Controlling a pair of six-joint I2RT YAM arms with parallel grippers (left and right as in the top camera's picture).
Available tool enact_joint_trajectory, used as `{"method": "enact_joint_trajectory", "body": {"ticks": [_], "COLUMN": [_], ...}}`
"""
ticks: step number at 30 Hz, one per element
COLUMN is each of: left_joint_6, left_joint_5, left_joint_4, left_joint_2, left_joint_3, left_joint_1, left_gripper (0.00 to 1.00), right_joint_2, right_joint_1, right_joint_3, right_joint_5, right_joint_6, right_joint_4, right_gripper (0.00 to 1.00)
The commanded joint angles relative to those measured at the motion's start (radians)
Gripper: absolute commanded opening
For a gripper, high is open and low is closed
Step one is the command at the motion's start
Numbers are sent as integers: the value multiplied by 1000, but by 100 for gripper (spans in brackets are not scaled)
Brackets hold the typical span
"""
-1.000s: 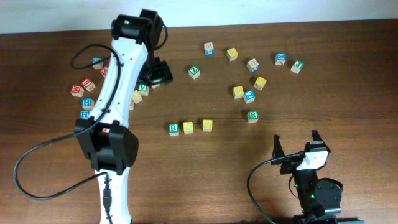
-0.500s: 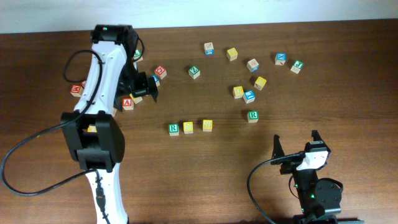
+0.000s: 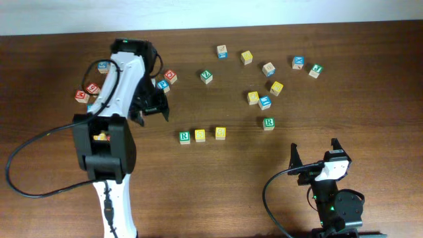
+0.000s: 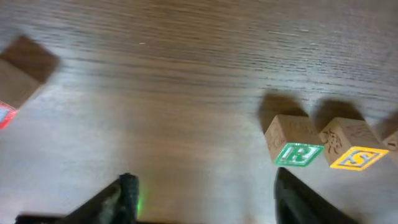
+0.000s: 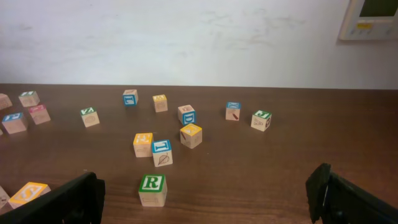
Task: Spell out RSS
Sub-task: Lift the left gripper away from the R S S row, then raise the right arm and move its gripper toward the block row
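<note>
Cut off at the right edge of the left wrist view: second yellow cube (image 4: 392, 142), letter unreadable there. Blurred at the left edge, a red-faced cube (image 4: 18, 78). Partly open and empty at the left gripper (image 4: 208, 202), hovering over the table (image 3: 264, 192) near the row's R end. Parted wider and empty at the right gripper (image 3: 314, 153), well apart from the row. Lined up mid-table, just beside one another: green R cube (image 4: 292, 140), yellow S cube (image 4: 349, 145), then that second yellow cube. Square wooden blocks, pale grained sides, on dark streaked wood.

In the lower right of the left wrist view, the green R cube (image 4: 292, 142) reads R and the yellow S cube (image 4: 351, 144) beside it reads S. At lower centre of the right wrist view, a stray R cube (image 5: 152, 190) shows a green R.
</note>
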State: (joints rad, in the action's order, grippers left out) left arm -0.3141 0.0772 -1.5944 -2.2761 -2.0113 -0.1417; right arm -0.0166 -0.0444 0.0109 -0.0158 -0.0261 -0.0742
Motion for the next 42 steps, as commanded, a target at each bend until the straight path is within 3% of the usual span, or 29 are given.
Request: {"method": "enact_joint_trajectory", "body": {"ticks": [1,2,3,4,6,9,11,14,16,17,20,29,33,39,42], "left_joint_6": [6,6,6,11,36,41,64,81,80,79,72,16,16,16,-16], "left_joint_5": [6,6,6,6,19,94,114,96,74,66,57,-35,-101,-123,-124], "left_joint_4": [56,68,82,83,72,53,72,80,71,58,-34,-6,-12,-10,64], "left_joint_2": [-2,-2,-2,-2,1,37,147,301,396,415,427,493,612,621,621], "left_joint_3": [85,100,121,124,113,45,7,8,8,8,27,69,69,119,196], "left_joint_1": [-37,-42,-48,-48,-48,-45,-45,-45,-53,-60,-99,-197,-196,-196,-196], "left_gripper": [58,53,41,37,37,31,32,31,7,0,0,0,0,0,0], "right_joint_2": [4,4,4,4,4,4,4,4,4,4,4,-48,-304,-698,-877], "right_joint_1": [6,6,6,6,6,6,6,6,6,6,6,6,6,6,6], "right_joint_3": [-5,-5,-5,-5,-5,-5,-5,-5,-5,-5,30,312,537,911,1090], "right_joint_5": [9,9,9,9,6,-283,-482,-562,-578,-615,-711,-705,-711,-705,-616], "right_joint_6": [-8,-8,-8,-8,-9,-189,-291,-310,-402,-429,-439,-315,-206,-57,-60], "right_joint_4": [-5,-5,-5,-5,5,52,116,127,172,232,308,78,-96,-489,-716], "right_gripper": [98,98,98,98,98,98,98,98,98,98,98,98,98,98,98]}}
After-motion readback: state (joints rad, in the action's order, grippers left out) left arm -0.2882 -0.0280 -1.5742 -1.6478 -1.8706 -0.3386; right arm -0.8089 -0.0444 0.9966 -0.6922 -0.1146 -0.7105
